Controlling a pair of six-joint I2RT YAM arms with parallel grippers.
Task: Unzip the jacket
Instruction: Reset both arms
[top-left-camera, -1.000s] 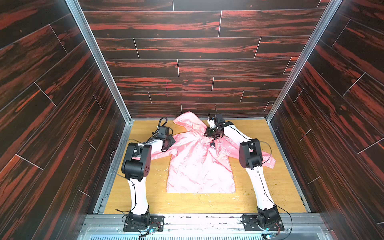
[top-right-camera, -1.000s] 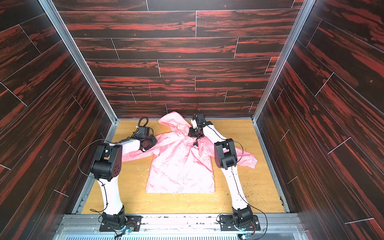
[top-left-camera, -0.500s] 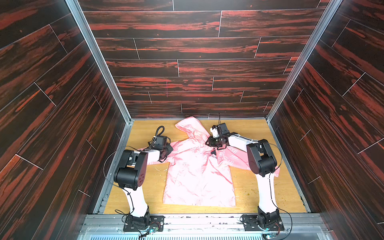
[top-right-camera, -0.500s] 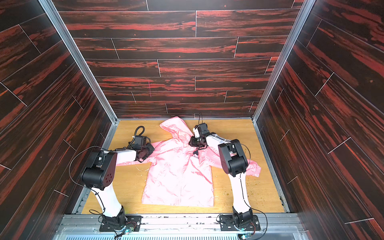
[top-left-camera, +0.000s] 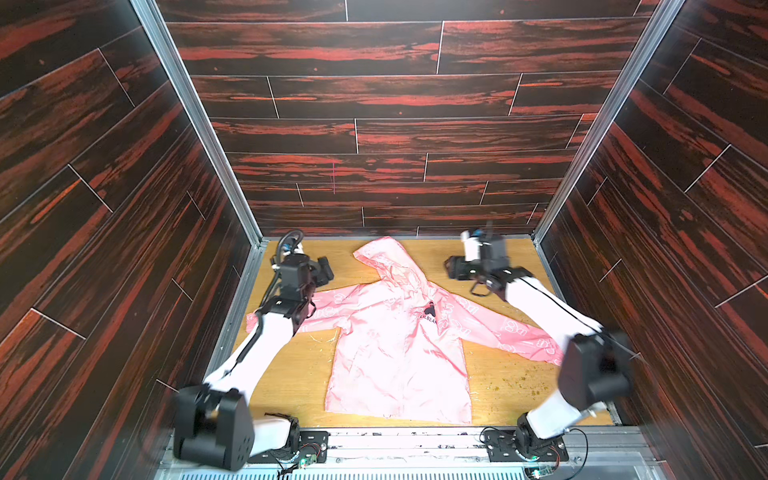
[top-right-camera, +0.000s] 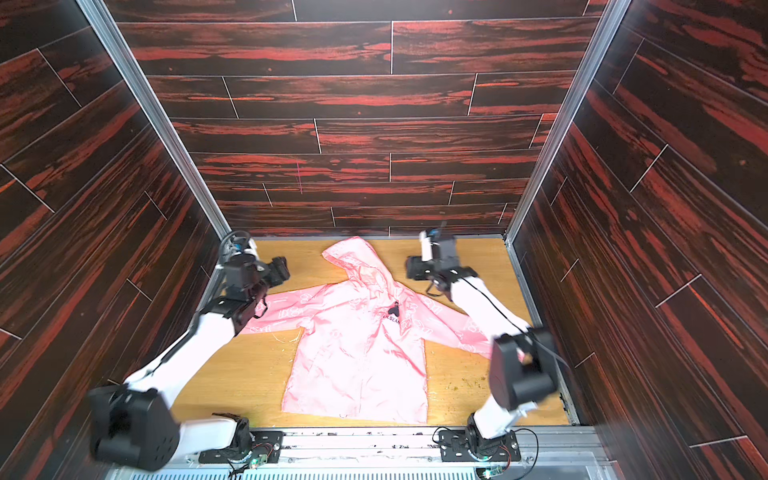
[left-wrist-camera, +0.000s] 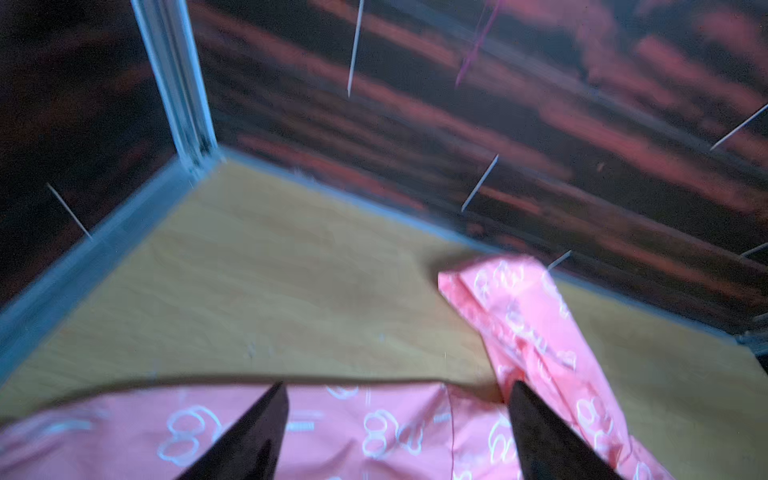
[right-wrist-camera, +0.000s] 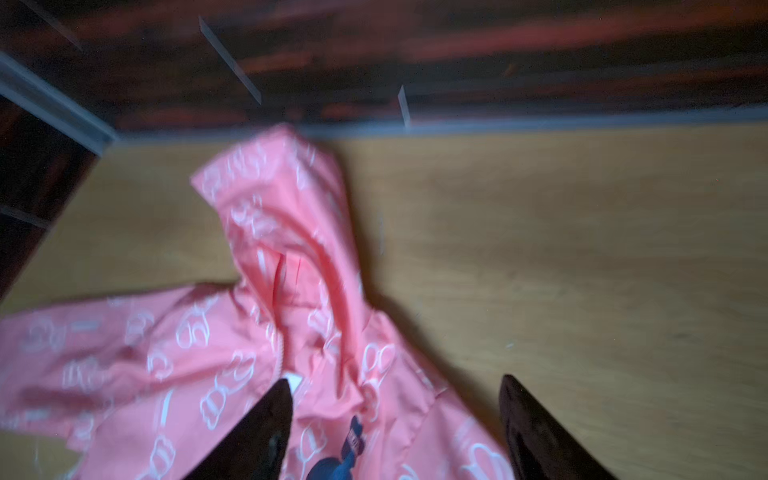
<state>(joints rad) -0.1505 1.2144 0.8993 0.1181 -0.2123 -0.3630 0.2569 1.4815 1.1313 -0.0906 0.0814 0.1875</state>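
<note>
The jacket (top-left-camera: 399, 349) (top-right-camera: 361, 349) is shiny light pink with white bear outlines and a dark bear logo (top-left-camera: 430, 309) on the chest. It lies flat and front up on the wooden floor, hood toward the back wall and sleeves spread. My left gripper (top-left-camera: 326, 266) (left-wrist-camera: 397, 384) hovers open above the left sleeve (left-wrist-camera: 353, 428), holding nothing. To the right of the hood (right-wrist-camera: 282, 216), my right gripper (top-left-camera: 451, 268) (right-wrist-camera: 395, 378) also hangs open and empty. A pale zipper line (right-wrist-camera: 282, 353) runs down from the neck, blurred.
Dark red wood-pattern walls (top-left-camera: 374, 137) close in the wooden floor (top-left-camera: 291, 374) on three sides, with metal corner posts (top-left-camera: 199, 124). The arm bases (top-left-camera: 291, 444) stand on a metal rail along the front edge. Small crumbs (top-left-camera: 511, 378) lie at the front right.
Both grippers have opened, let go of the jacket and swung up and outward. The jacket's hem now lies nearer the front rail.
</note>
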